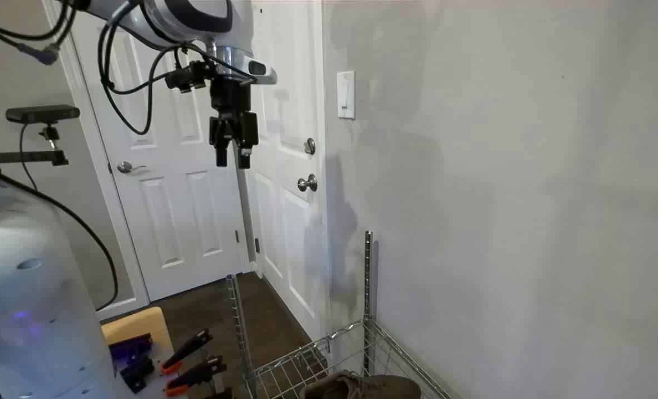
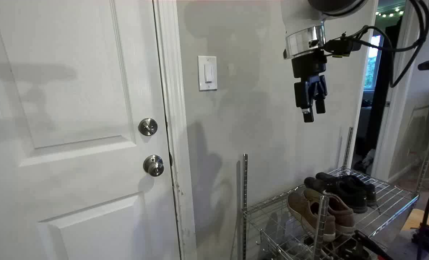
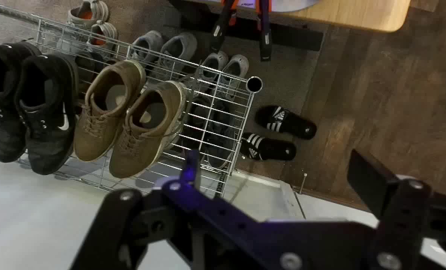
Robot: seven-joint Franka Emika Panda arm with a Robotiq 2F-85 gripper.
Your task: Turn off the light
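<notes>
The light is a white upright rectangular switch plate on the grey wall beside the door frame. It shows in both exterior views, with a white paddle at its centre. It is not in sight in the wrist view. My gripper hangs with its fingers pointing down, apart from the wall. In an exterior view it also shows to the right of the plate, its fingertips lower than the plate in the picture. In the wrist view the two fingers stand wide apart with nothing between them.
A white door with a round knob and a deadbolt stands beside the plate. A wire rack with upright posts and several shoes stands below along the wall. Clamps and a wooden board are near the robot's base.
</notes>
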